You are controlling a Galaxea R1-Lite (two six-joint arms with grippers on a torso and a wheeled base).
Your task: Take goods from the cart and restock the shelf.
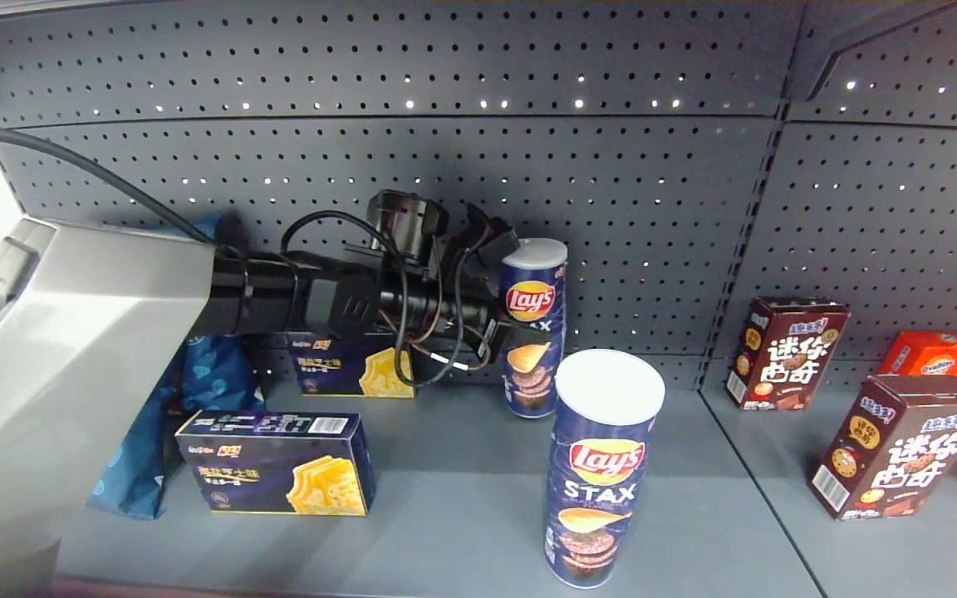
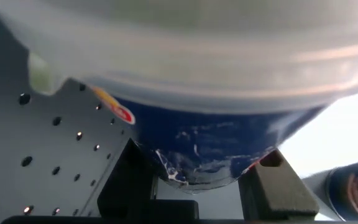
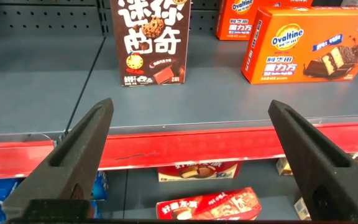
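A dark blue chips can point(image 1: 533, 324) with a white lid stands upright at the back of the grey shelf point(image 1: 445, 515), close to the pegboard. My left gripper point(image 1: 502, 325) comes in from the left and is shut on it at mid-height. In the left wrist view the can point(image 2: 204, 143) sits tight between both black fingers point(image 2: 126, 186). A second, identical can point(image 1: 603, 465) stands free near the shelf's front. My right gripper point(image 3: 191, 106) is open, its fingers wide apart over the red shelf edge point(image 3: 185, 149), with nothing between them.
Two blue cracker boxes point(image 1: 279, 465) point(image 1: 354, 365) and a blue bag point(image 1: 171, 415) lie left of the cans. Brown cookie boxes point(image 1: 786, 353) point(image 1: 894, 444) and orange boxes point(image 1: 944, 357) fill the right bay. Bare shelf lies between the front can and the divider.
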